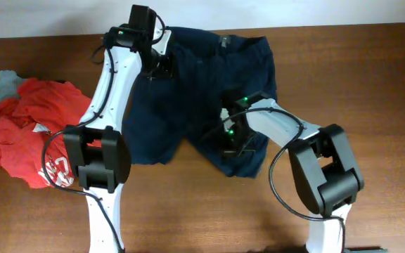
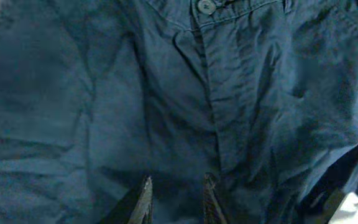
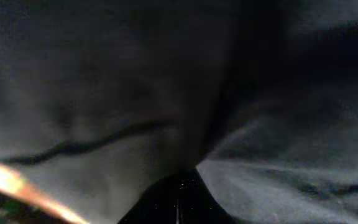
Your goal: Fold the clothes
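The clothes (image 1: 188,98), dark navy shorts, lie spread on the table with the waistband at the far side and both legs toward me. Close up, the fly and the waistband button (image 2: 206,6) of the clothes (image 2: 104,106) show. My left gripper (image 1: 159,70) hovers at the upper left part of the shorts. Its jaws (image 2: 178,182) stand a little apart, open, with only fabric beneath them. My right gripper (image 1: 229,140) is down on the right leg. In the right wrist view its fingers (image 3: 188,171) are shut, and folds of dark cloth (image 3: 104,124) gather at their tips.
A crumpled red T-shirt (image 1: 27,137) with white lettering lies at the left, a pale grey-teal garment (image 1: 2,81) tucked behind it. Brown wooden table (image 1: 371,77) extends to the right of the shorts. The arms' bases stand at the near edge.
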You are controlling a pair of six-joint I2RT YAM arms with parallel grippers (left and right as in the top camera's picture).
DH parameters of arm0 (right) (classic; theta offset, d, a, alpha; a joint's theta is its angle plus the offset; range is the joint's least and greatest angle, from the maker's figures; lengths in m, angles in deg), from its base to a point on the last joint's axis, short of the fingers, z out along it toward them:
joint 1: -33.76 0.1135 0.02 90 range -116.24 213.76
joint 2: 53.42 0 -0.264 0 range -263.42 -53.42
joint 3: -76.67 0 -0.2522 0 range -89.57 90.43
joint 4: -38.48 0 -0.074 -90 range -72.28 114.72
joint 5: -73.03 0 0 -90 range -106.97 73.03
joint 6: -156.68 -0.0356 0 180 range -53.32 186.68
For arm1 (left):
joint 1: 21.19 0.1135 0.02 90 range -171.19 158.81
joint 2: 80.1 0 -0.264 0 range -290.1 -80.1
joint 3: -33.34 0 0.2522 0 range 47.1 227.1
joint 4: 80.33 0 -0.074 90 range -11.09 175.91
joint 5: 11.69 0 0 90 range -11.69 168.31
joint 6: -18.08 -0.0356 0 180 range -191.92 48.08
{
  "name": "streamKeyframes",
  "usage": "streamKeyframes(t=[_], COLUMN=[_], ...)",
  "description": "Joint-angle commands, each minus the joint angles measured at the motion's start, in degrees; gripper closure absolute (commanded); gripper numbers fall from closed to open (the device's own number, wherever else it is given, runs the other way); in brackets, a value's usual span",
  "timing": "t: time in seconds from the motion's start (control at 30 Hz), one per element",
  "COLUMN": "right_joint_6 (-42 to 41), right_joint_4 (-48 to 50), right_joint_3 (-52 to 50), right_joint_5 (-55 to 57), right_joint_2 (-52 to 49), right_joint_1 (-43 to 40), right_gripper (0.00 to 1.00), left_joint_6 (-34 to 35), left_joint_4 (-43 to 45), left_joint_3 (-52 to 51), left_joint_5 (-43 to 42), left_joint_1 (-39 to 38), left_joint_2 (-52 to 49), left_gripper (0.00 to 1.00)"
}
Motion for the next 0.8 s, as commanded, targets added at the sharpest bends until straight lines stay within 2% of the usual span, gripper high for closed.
streamKeyframes(t=[0.0, 0.2, 0.43, 0.53, 0.7, 0.77], right_joint_6=[1.42, 1.79, 2.25, 6.03, 8.81, 11.04], right_joint_4=[0.22, -2.43, -9.64, -4.46, 14.97, 22.56], right_joint_3=[3.82, 9.99, 21.29, 24.04, 23.85, 23.85], right_joint_5=[-5.9, -0.37, 10.36, 11.15, 15.74, 16.28], right_joint_2=[-0.68, -0.68, -0.66, -0.66, -3.32, -6.14], right_joint_1=[2.93, 6.27, -0.66, -5.73, -11.98, -13.35], right_gripper=[0.96, 0.96, 0.96, 0.91, 0.83, 0.75], left_joint_6=[-0.22, 0.85, 0.83, 0.83, 2.54, 2.51], left_joint_4=[-0.2, -0.33, -0.68, -0.68, -0.72, -0.83], left_joint_3=[0.92, 0.92, 0.92, 1.09, 2.99, 3.08], left_joint_5=[-1.05, -1.05, -1.05, -0.83, -3.67, -4.46], left_joint_1=[0.28, 0.28, 0.28, 0.85, 3.08, 3.17], left_joint_2=[-0.11, -0.11, -0.11, 0.15, 1.01, 1.25], left_gripper=[0.73, 0.73, 0.73, 0.74, 0.73, 0.73])
